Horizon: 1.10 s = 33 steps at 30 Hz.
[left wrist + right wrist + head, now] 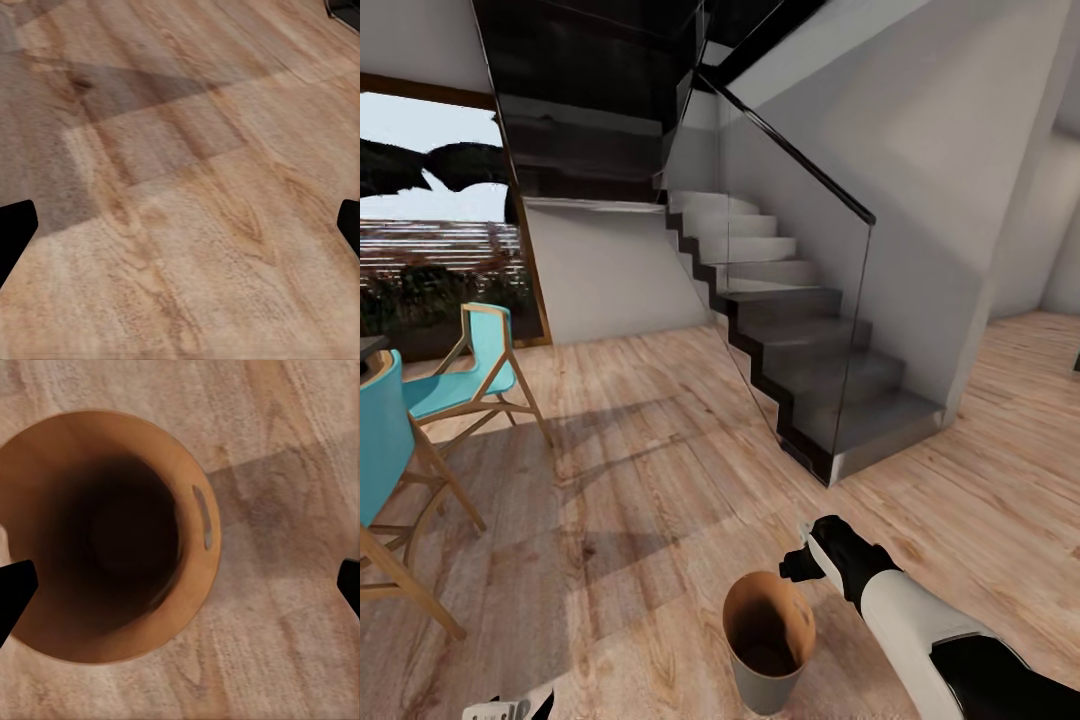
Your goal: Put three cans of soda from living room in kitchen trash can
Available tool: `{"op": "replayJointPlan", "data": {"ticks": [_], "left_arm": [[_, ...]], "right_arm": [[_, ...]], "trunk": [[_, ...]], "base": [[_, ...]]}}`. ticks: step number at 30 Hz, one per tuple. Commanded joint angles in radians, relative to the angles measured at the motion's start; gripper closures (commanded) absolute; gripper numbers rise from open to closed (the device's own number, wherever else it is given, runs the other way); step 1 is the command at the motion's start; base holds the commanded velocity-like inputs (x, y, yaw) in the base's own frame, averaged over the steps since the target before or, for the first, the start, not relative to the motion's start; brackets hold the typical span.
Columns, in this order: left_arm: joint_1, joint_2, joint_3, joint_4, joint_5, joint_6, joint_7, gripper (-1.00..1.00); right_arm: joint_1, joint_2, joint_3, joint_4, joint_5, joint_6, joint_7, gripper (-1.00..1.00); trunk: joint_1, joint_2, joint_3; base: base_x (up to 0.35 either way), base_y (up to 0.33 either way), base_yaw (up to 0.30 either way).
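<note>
Wood-plank floor [660,450], staircase [800,360] behind — tash can [768,630] beside right gripper [180,577], fingers spread, empty. Left gripper [180,225] likewise spread. No soda seen; next, likely fetch one.

the wood plank floor [660,450] lies open through the middle of the head view, from the near edge up to the white wall [610,290]. on the left stand two turquoise chairs [420,420] with splayed wooden legs, narrowing that side. on the right the staircase [810,370] with its glass balustrade [800,300] juts into the room; floor runs past its far right side. close in, the tash can [768,640] stands upright with its mouth open upward, just beside the right arm [920,630]; in the right wrist view its inside [112,532] is dark and nothing clearly shows in it. floor beneath the left wrist view [180,195] is bare.
</note>
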Motion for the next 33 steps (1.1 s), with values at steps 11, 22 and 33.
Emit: {"op": "replayJointPlan", "data": {"ticks": [11, 22, 33], "left_arm": [[0.0, 0.0, 0.0, 0.0, 0.0, 0.0, 0.0, -1.0], [0.0, 0.0, 0.0, 0.0, 0.0, 0.0, 0.0, -1.0], [0.0, 0.0, 0.0, 0.0, 0.0, 0.0, 0.0, -1.0]], "right_arm": [[-0.001, 0.0, 0.0, 0.0, 0.0, 0.0, 0.0, -1.0], [-0.001, 0.0, 0.0, -0.001, 0.0, 0.0, 0.001, -1.0], [0.0, 0.0, 0.0, -0.001, 0.0, 0.0, 0.002, -1.0]], "trunk": [[0.042, -0.077, -0.052], [0.065, -0.119, -0.087], [0.065, -0.119, -0.092]], "base": [[0.0, 0.0, 0.0], [0.0, 0.0, 0.0], [0.0, 0.0, 0.0]]}}
